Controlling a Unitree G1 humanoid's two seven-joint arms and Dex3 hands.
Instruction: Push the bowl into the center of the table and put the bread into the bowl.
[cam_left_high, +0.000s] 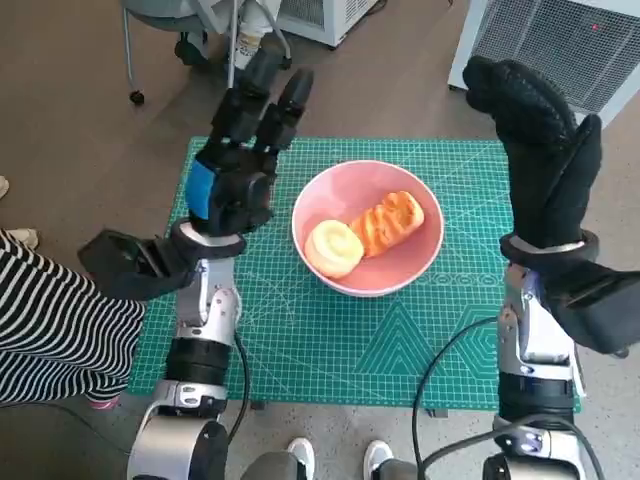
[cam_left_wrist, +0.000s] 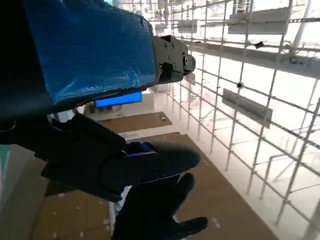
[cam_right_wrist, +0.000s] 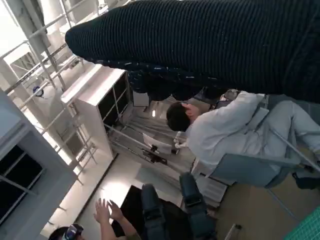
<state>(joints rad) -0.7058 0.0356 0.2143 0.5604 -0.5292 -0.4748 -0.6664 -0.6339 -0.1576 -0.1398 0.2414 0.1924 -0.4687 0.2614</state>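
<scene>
A pink bowl (cam_left_high: 350, 182) stands near the middle of the green cutting mat (cam_left_high: 380, 340) in the head view. Inside it lie a round pale bun (cam_left_high: 333, 247) and a long orange-brown bread (cam_left_high: 392, 222), side by side. My left hand (cam_left_high: 240, 160) is raised above the mat's far left part, left of the bowl, fingers stretched out and holding nothing. My right hand (cam_left_high: 540, 150) is lifted over the mat's far right corner, its glove spread and empty. The left wrist view shows the blue-taped back (cam_left_wrist: 90, 50) against a ceiling grid; the right wrist view shows the glove (cam_right_wrist: 210, 45).
A person in a striped top (cam_left_high: 50, 320) sits close at the left edge. Feet (cam_left_high: 295, 458) show below the table's near edge. A wheeled chair (cam_left_high: 180, 30) and a white vented unit (cam_left_high: 560, 40) stand beyond. A person in white (cam_right_wrist: 220, 130) sits in the right wrist view.
</scene>
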